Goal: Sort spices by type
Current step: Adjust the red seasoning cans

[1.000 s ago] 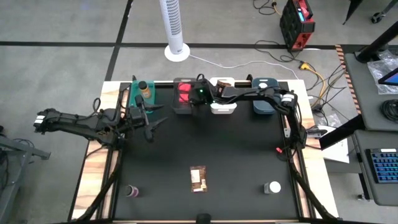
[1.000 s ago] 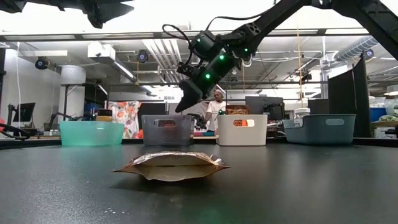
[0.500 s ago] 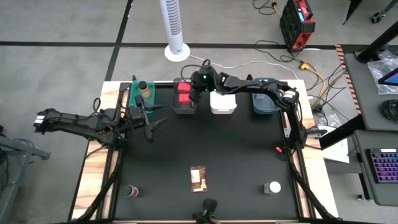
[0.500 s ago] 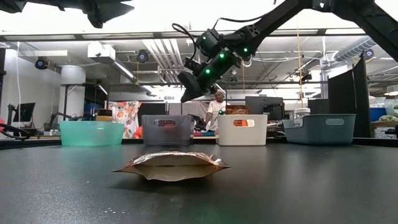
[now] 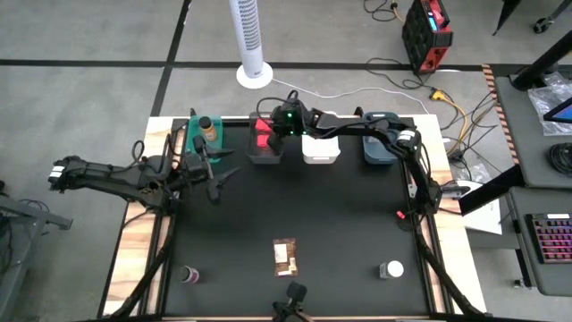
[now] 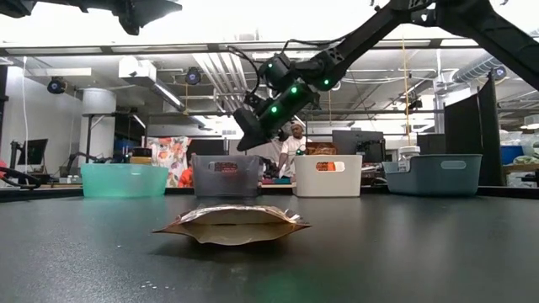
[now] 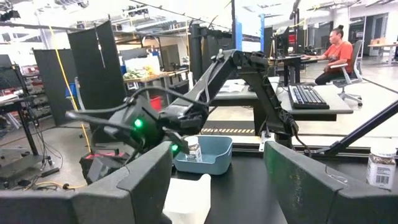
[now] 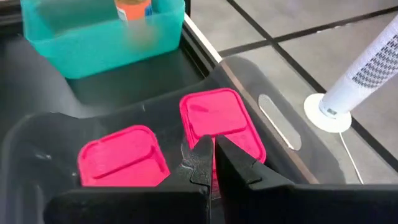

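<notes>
Nearest you, three spices lie unsorted on the black table top (image 5: 340, 224): the flat orange-brown foil packet (image 5: 284, 257), the small dark-capped purple bottle (image 5: 189, 275) and the white-capped jar (image 5: 391, 268). Judged from here, the limp packet is the likeliest to slip from a pinch, and the round bottle and jar may roll if nudged.

At mid-table, the left gripper (image 5: 217, 177) waits with its fingers spread, holding nothing.

At the far edge, the right gripper (image 5: 271, 127) hangs clenched and empty just above the grey rectangular bin (image 8: 273, 118), where two red square tubs (image 8: 122, 157) sit side by side. Watch that the fingertips do not snag the bin rim. The teal bin (image 8: 93, 43) beside it holds an orange-labelled bottle (image 8: 132, 9); the white bin (image 5: 320, 148) and blue bin (image 5: 378, 148) stand alongside.
</notes>
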Tool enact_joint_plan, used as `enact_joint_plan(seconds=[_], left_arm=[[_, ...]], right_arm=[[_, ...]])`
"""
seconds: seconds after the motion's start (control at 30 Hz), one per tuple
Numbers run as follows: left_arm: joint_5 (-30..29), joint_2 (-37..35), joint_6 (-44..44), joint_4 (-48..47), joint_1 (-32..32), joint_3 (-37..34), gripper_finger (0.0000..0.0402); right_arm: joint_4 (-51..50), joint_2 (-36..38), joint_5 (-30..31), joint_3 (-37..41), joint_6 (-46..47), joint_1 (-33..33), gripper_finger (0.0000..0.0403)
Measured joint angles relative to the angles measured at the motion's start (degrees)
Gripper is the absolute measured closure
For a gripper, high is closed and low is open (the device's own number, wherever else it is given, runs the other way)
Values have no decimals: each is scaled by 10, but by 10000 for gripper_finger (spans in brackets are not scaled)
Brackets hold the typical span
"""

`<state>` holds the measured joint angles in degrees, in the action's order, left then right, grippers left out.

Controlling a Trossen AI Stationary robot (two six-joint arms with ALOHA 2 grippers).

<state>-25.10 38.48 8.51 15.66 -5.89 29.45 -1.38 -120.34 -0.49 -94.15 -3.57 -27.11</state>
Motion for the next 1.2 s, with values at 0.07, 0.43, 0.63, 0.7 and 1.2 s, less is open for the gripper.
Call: enact_joint_plan(seconds=[0.07, 0.43, 0.63, 0.7, 1.2], left_arm=[[0, 0, 0, 0, 0, 0, 164], [0, 0, 0, -2, 0, 0, 164], [0, 0, 0, -2, 0, 0, 164], [0, 0, 0, -2, 0, 0, 164], [0, 0, 0, -3, 0, 0, 164]], right_arm=[[0, -7, 0, -3, 0, 0, 394], [-26, -13, 0, -3, -16, -2, 394], [-34, -13, 1, -3, -20, -5, 394], [-39, -13, 5, -4, -24, -5, 394], [-41, -12, 19, -4, -43, -10, 394]])
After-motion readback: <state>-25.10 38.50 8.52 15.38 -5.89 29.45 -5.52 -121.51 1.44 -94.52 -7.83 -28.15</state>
